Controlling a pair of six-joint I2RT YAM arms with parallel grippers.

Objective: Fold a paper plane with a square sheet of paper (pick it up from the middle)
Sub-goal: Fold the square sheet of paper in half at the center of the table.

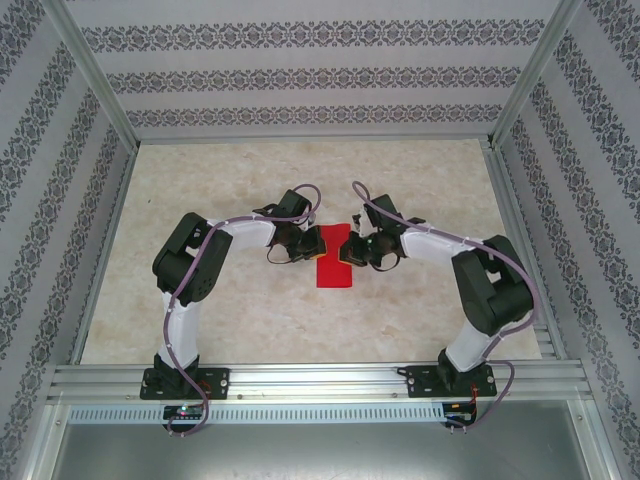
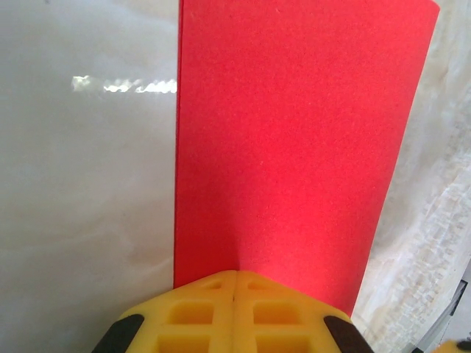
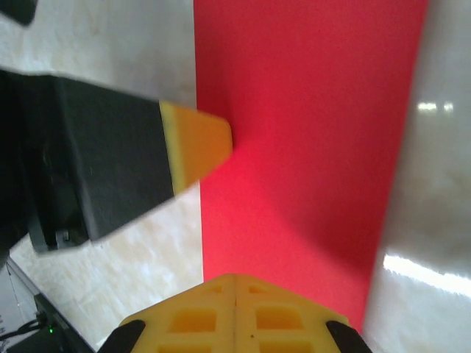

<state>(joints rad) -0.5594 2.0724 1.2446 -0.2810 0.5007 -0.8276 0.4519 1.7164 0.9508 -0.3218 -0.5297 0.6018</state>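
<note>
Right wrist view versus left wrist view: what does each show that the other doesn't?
Right wrist: the left gripper seen side-on, its yellow tip at the edge of the red sheet of paper, and the right gripper, shut. Left wrist: the sheet's far right corner and the left gripper's own shut fingertips. Shared: the red sheet lying on the pale table, shut yellow fingertips at its sides.

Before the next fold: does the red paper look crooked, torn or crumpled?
Nothing stands out. The red paper lies flat on the table, edges straight, no tears or crumples visible. The left gripper and right gripper, both shut, sit at its left and right sides.
</note>
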